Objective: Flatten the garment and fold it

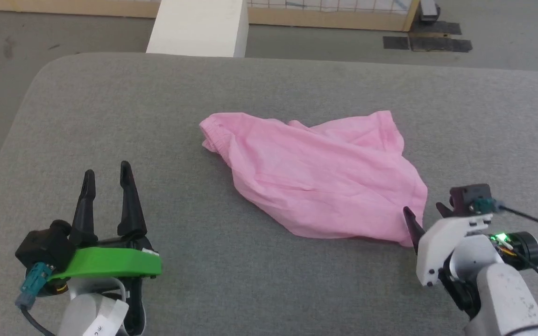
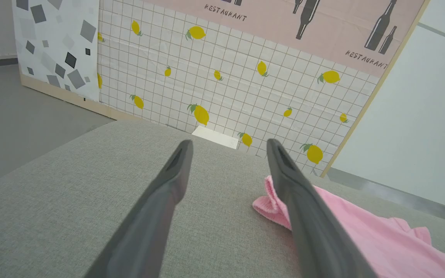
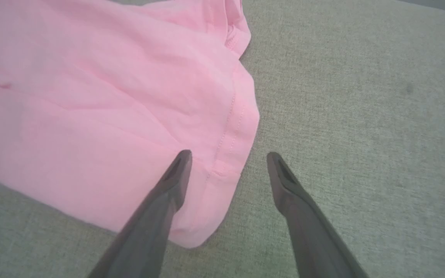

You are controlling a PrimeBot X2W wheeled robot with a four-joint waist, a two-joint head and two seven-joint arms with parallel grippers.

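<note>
The grey padded surface (image 1: 110, 116) runs across the frame, and I have the garment (image 1: 315, 177) rumpled at centre, waistband toward its upper left. My left gripper (image 1: 107, 171), lower left, is spread wide and holds nothing. My right gripper (image 1: 424, 211), lower right, gapes empty, straddling the hem corner. My worry: pinching 2 layers there would drag the cloth bunched rather than flat.

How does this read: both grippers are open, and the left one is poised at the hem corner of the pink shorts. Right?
Wrong arm. The right gripper is the one poised at the hem corner of the pink shorts, as the right wrist view shows. Both are open, as you said.
</note>
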